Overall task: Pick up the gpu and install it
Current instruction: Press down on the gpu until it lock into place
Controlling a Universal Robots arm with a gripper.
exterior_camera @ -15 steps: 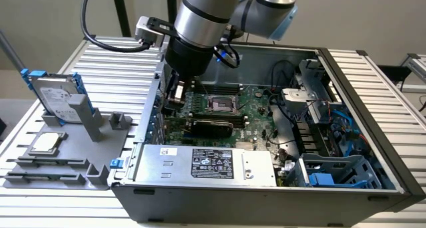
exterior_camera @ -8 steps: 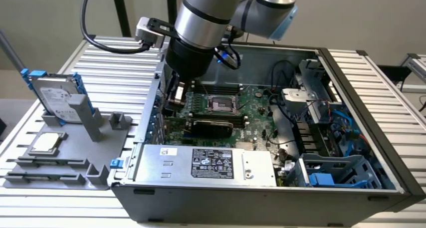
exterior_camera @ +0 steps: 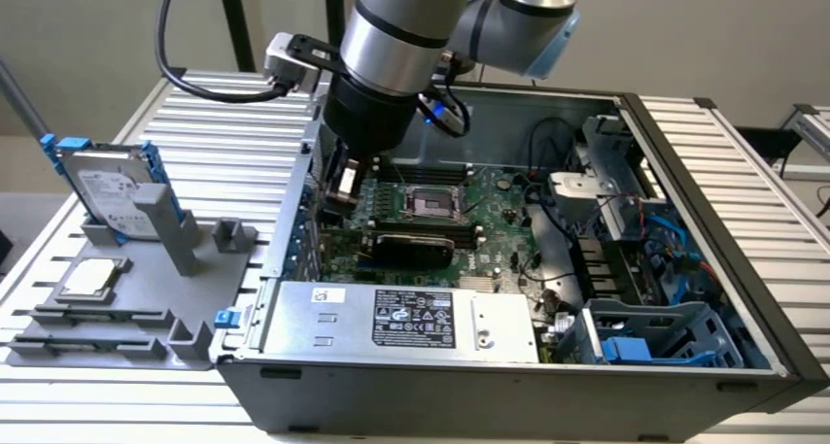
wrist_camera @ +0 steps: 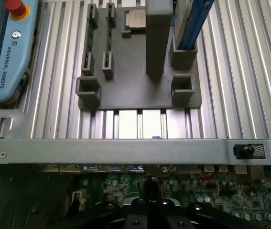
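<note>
Inside the open computer case [exterior_camera: 674, 298], at the side on the exterior view's left, the robot arm [exterior_camera: 389, 46] is lowered over the motherboard [exterior_camera: 500, 206], and its gripper [exterior_camera: 348, 180] is hidden behind the wrist. The fingers are pressed together. In the wrist view the gripper's dark base [wrist_camera: 149, 212] and closed fingers are seen, cut off at the picture's edge, above the green board [wrist_camera: 250, 191] and behind the case wall [wrist_camera: 125, 151].

The gpu [exterior_camera: 404, 242] is seen as a dark, thin card standing in the motherboard, just below the processor socket [exterior_camera: 432, 201]. A silver power supply [exterior_camera: 402, 318] lies in the case beside it.

On the ribbed metal table [exterior_camera: 221, 104], a grey holder [exterior_camera: 130, 308] carries a hard drive [exterior_camera: 111, 187] with a blue frame, standing upright, and a processor chip [exterior_camera: 91, 279] lying flat. A blue control tablet [wrist_camera: 6, 47] with a red button rests nearby.
</note>
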